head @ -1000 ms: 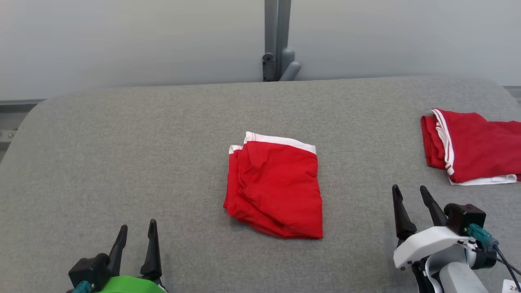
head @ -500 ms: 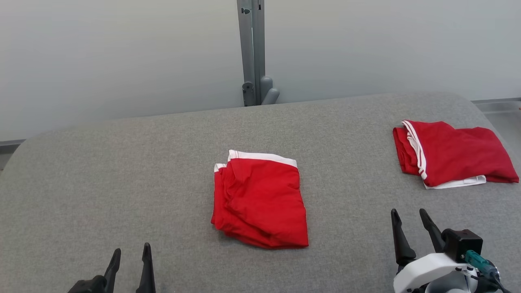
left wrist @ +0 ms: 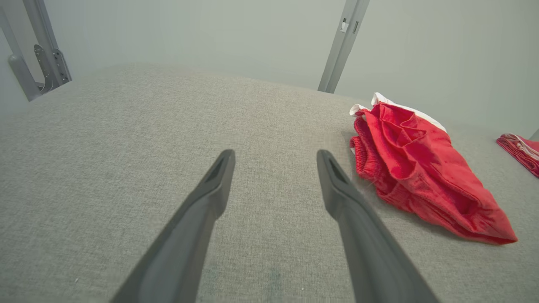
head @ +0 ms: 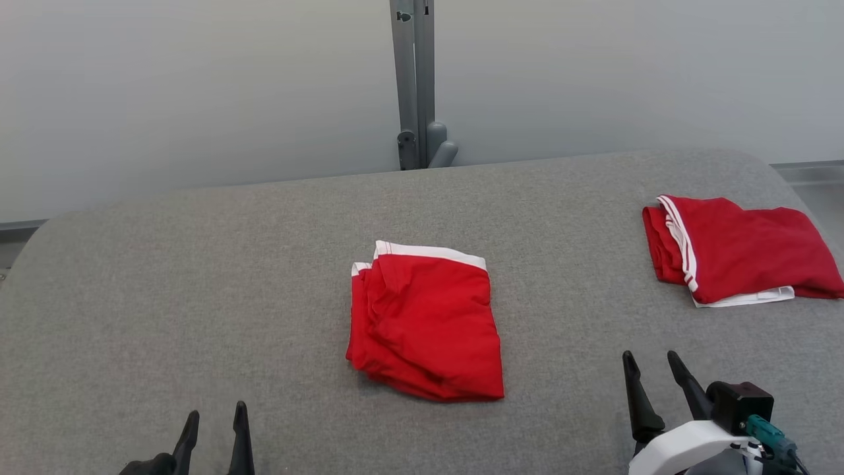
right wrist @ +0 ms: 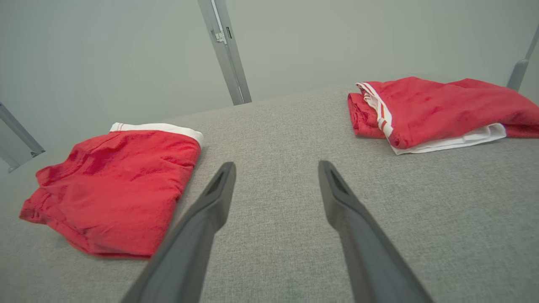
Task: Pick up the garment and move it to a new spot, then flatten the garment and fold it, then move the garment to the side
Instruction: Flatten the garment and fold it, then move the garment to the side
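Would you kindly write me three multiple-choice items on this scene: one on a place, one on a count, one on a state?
1. Where on the grey table does the striped red garment lie? A. far right B. far left C. centre
2. How many red garments lie there? A. one B. two C. three
3. How do the jaws of the right gripper stand? A. shut on cloth B. shut, empty C. open, empty
Key: 1 A, right of the centre garment; 2 B, two separate piles; 3 C, apart over bare table.

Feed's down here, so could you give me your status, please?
Left gripper, right gripper open, empty. Red shorts folded, centre of table. Second garment far right; path clear.
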Controlling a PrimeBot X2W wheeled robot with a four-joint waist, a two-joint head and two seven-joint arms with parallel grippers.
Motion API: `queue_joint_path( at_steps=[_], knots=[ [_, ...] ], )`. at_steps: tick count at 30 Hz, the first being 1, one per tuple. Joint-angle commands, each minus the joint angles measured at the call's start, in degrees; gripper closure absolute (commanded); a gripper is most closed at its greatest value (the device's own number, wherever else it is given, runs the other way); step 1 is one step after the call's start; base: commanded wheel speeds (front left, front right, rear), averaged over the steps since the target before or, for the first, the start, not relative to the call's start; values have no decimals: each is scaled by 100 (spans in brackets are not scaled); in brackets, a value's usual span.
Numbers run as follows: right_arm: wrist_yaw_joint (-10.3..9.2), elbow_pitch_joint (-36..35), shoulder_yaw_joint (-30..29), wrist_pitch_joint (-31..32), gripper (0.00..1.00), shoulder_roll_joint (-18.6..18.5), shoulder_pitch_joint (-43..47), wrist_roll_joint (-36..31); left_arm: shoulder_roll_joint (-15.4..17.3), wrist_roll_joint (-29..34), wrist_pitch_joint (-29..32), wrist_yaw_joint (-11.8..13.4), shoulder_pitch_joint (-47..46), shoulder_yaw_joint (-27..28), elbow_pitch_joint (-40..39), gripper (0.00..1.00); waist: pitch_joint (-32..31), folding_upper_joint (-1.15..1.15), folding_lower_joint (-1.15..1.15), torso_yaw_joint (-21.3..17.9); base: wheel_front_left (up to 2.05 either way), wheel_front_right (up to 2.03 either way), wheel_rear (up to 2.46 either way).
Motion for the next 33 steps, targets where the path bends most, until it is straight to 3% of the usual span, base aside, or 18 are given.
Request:
queue_joint_path(
  at_steps=[1,9,21,28,33],
  knots=[
    [-2,71,98,2,0,-9,-42,73,26,-48,4,31,2,-34,46,0,99,0,0,70,0,0,0],
    [-3,374,515,3,0,-9,-503,341,26,-78,4,19,-265,-392,35,0,538,0,0,488,0,0,0],
    [-2,1518,1159,3,0,-17,-2042,1027,21,-271,3,75,-797,-957,10,0,1414,0,0,1351,0,0,0],
    [-2,2580,1109,2,0,-19,-2586,1227,23,-359,4,83,-947,-1093,9,0,1685,0,0,1546,0,0,0],
    [1,2952,1553,37,0,21,-2593,1670,20,-380,4,141,-997,-1033,-16,0,1777,0,0,1547,0,0,0]
  ],
)
